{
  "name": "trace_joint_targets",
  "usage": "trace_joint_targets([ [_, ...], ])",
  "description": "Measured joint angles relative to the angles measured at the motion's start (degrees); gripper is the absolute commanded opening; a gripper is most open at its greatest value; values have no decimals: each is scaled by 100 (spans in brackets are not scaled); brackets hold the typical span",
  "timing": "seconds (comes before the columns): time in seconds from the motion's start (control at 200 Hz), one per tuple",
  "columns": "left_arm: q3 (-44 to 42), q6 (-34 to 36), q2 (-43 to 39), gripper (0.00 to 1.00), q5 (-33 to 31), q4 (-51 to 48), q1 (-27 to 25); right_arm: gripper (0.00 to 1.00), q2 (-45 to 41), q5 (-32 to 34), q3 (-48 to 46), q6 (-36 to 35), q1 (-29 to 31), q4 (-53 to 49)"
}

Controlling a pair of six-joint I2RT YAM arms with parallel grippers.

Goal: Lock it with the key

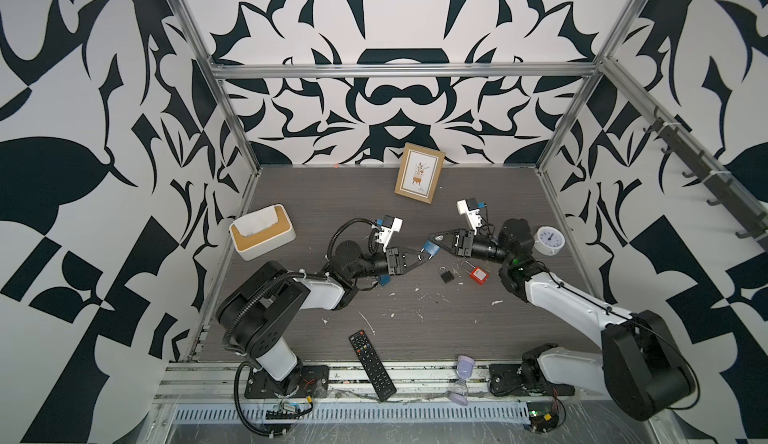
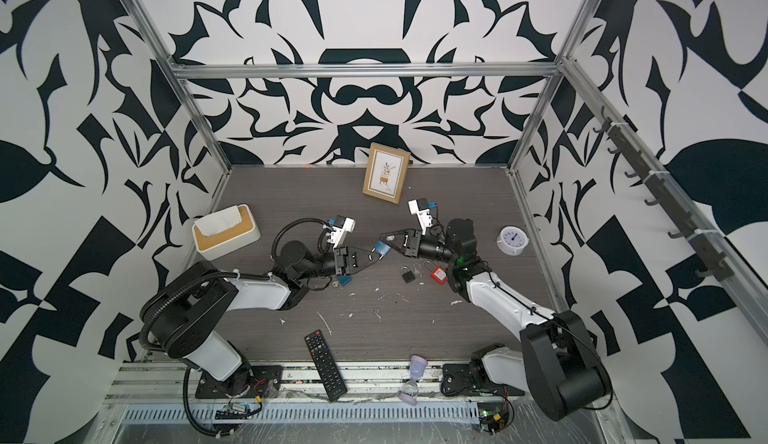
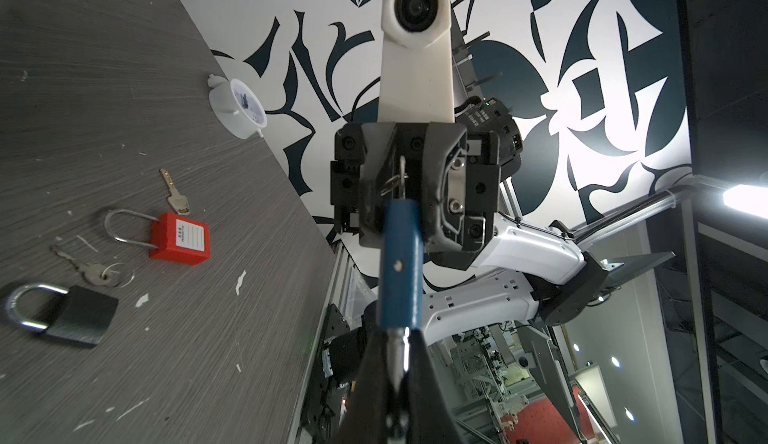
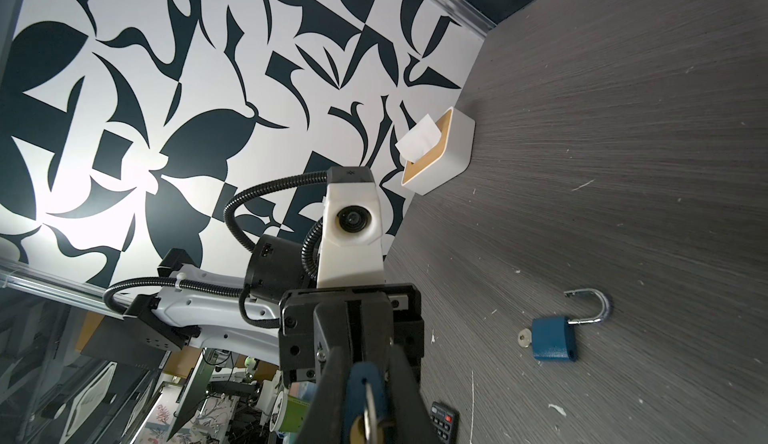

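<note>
Gripping one blue padlock (image 3: 400, 267), left claw (image 3: 397, 350) and right claw (image 4: 368, 373) both closed — three other padlocks (image 3: 81, 315) (image 3: 179, 238) (image 4: 552, 338) loose

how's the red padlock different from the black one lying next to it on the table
The red padlock has a long thin shackle; the black padlock a short thick one. The red padlock bears a white label; the black padlock is plain. Both lie flat on the table, shackles apparently shut, with loose keys beside them.
</note>
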Motion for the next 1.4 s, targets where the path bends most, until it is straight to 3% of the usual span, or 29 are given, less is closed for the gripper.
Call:
trace_joint_targets([
  [1.085,125,-177,210,0,1016,155,409,20,-479,-299,-57,-192,-33,-1043],
  [1.28,236,-186,466,0,1167,223,437,19,-505,-295,-142,-190,-105,-1172],
  [1.4,243,-205,507,0,1224,229,444,9,-557,-299,-212,-195,-114,-1191],
])
